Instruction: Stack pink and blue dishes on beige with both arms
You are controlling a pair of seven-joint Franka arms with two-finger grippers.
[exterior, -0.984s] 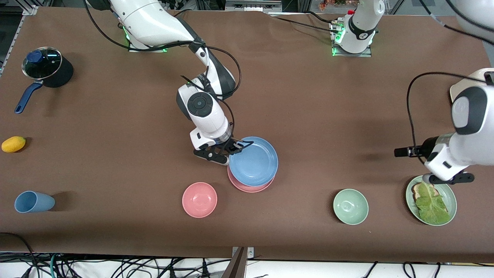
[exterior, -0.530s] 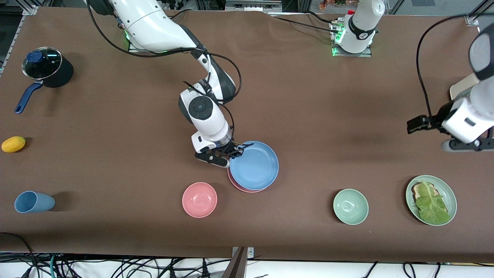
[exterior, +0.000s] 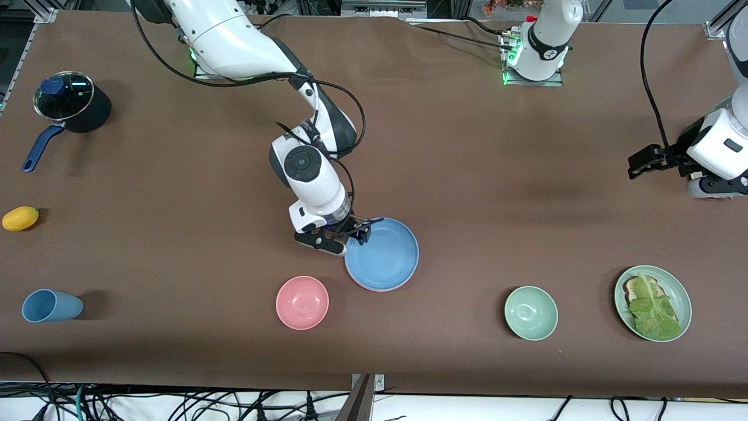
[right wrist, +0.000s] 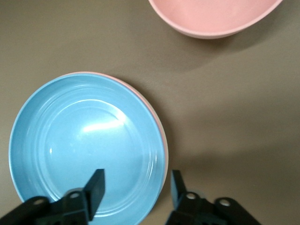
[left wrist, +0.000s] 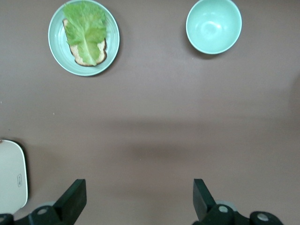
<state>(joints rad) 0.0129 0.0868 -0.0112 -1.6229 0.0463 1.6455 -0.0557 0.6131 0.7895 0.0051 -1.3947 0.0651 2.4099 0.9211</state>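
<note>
The light blue plate (exterior: 381,254) lies flat on the pink plate (right wrist: 162,136), of which only a thin rim shows. My right gripper (exterior: 356,234) is open at the stack's edge nearest the right arm's base. One finger (right wrist: 96,187) is over the blue plate's inside and the other is outside the rim. My left gripper (exterior: 640,164) hangs open and empty over bare table at the left arm's end. A cream-beige flat thing (left wrist: 11,176) shows at the edge of the left wrist view; I cannot tell if it is the beige plate.
A pink bowl (exterior: 302,302) sits beside the stack, nearer the camera. A green bowl (exterior: 530,313) and a green plate (exterior: 684,292) with lettuce and toast lie toward the left arm's end. A blue cup (exterior: 49,306), a yellow fruit (exterior: 20,218) and a lidded pot (exterior: 70,108) are at the right arm's end.
The blue plate came down flat and centred on the pink plate, and the right gripper's fingers opened. The left arm swung away from the green plate, toward the bases' side.
</note>
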